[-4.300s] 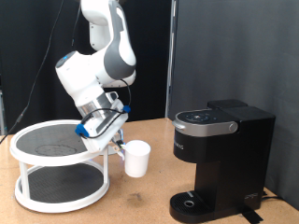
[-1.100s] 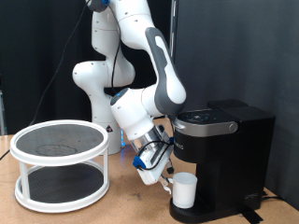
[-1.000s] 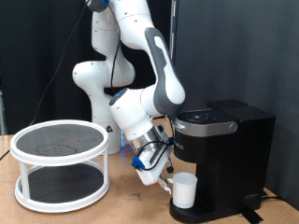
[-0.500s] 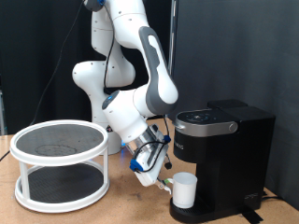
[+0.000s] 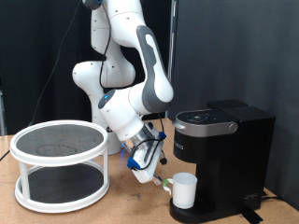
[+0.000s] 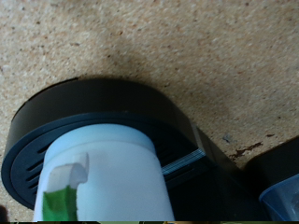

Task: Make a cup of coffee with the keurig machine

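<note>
One white cup (image 5: 183, 190) stands on the round drip base of the keurig machine (image 5: 224, 159), under its spout. Just beside it, toward the exterior view's left, hovers the claw (image 5: 159, 180), apart from the cup and gripping nothing; its fingers are spread.
</note>
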